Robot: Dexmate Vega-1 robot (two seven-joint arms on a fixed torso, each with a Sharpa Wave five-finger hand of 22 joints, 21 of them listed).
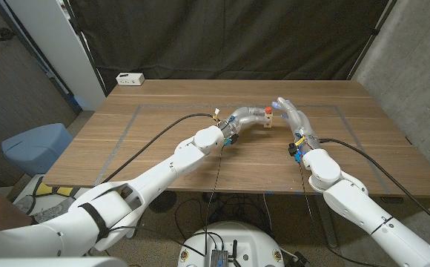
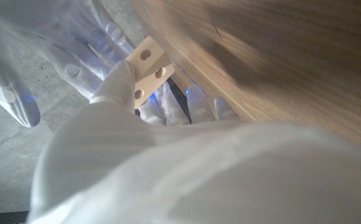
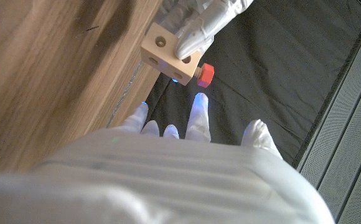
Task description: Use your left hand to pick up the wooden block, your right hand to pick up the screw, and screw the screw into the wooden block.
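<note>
Right wrist view shows the left hand (image 3: 199,28) pinching the light, hard wooden block (image 3: 170,55), red screw (image 3: 205,74) sticking out to be turned by its head, right hand (image 3: 187,124) spread nearby.

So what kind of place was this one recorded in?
Probably a lab or test cell, not a home: a bare wooden table with taped outlines, black curtains hung behind it, concrete wall at the side, and cables running loose across the floor beneath.
</note>
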